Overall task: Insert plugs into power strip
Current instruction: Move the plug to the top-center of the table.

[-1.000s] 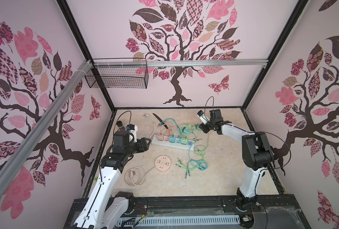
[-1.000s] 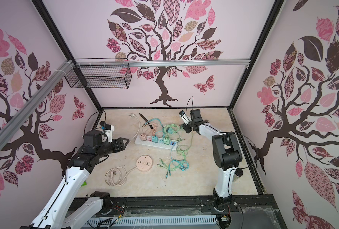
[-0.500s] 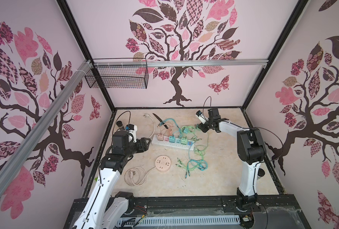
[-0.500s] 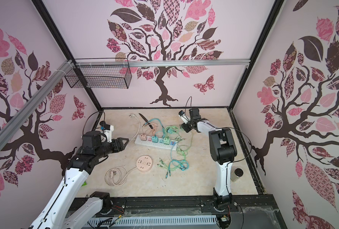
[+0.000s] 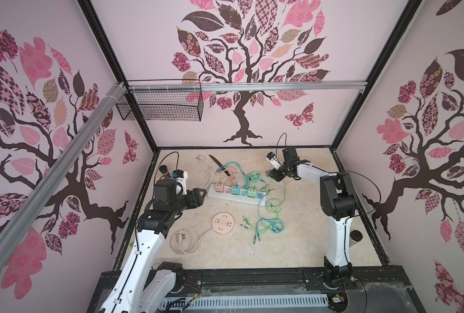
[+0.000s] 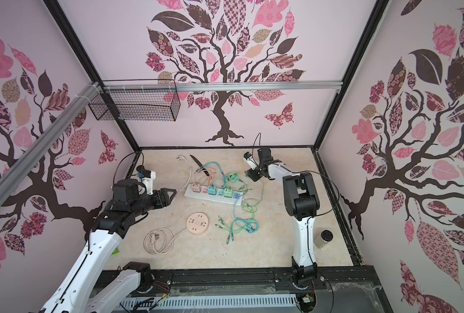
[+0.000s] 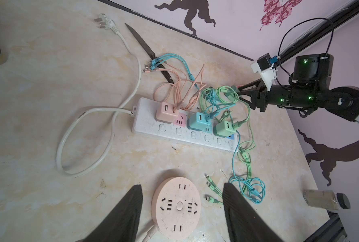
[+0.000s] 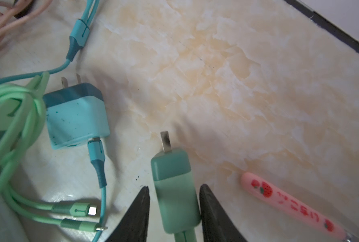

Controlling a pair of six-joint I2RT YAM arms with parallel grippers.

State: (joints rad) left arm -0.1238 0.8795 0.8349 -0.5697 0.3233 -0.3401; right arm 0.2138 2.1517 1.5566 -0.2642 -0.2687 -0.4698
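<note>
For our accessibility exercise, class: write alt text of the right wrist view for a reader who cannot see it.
A mint green plug sits between the jaws of the right hand, its prong pointing away; whether it is gripped is unclear. On the marbled table also lie a teal plug, green cables and a pink strawberry-print handle.

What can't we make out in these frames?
- Right wrist view: the green plug shows one prong. Any second prong is hidden behind it, and its cable is cut off by the bottom edge.
- Left wrist view: three seated plugs cover their sockets on the power strip.
- Both top views: whatever is at the right gripper is too small to see.
</note>
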